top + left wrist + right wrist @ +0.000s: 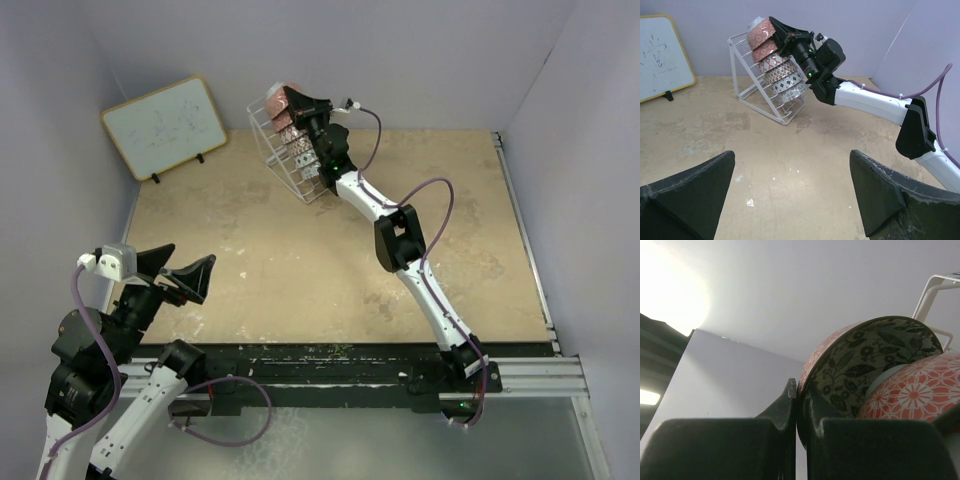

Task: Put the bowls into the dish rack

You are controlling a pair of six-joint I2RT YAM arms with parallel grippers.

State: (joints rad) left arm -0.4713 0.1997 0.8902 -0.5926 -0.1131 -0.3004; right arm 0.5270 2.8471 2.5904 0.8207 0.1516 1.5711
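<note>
Closest to me, the left gripper (178, 266) hangs over the near-left part of the worktop (300, 280). Its two fingers are spread wide with nothing between them. From its wrist camera I see both dark fingers (690, 195) at the bottom of the frame and bare tan surface between them.

The right arm reaches out across the worktop towards the far middle, where the dish rack (752, 75) stands just in front of the back wall. The white wire frame is tilted, with its grid sloping up and away to the left.

The right gripper (777, 27) is at the upper end of that slope. Its fingers are drawn almost together on the rim of the top bowl (760, 34). The right wrist camera shows that rim caught between the two fingers (785, 410). This bowl has a dark leaf pattern inside and red outside, and it lies against the red flowered bowl (915, 395) next to it.

Below these, the other bowls (782, 77) sit on edge in a row down the rack, each leaning on the next.

Far left, a whiteboard (165, 125) is propped against the wall, well apart from the rack.
</note>
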